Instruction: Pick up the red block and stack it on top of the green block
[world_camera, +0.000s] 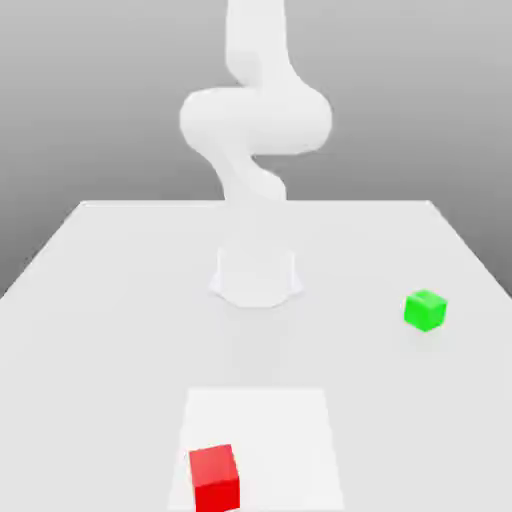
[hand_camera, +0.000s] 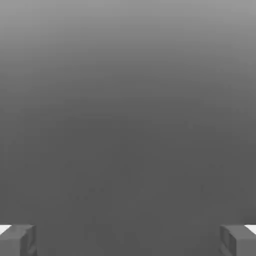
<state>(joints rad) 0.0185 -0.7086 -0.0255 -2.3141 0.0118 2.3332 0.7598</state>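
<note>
Well apart, red block (world_camera: 214, 478) and green block (world_camera: 425, 310) on table (world_camera: 100, 330)

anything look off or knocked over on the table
Nothing stands out. The red block and green block both sit flat on the table, well apart, neither tipped nor damaged.

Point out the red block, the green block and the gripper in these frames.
red block (world_camera: 214, 478): exterior view, its front face.
green block (world_camera: 425, 310): exterior view, centre of the cube.
gripper (hand_camera: 128, 240): hand view, midway between its two open fingertips.
</note>
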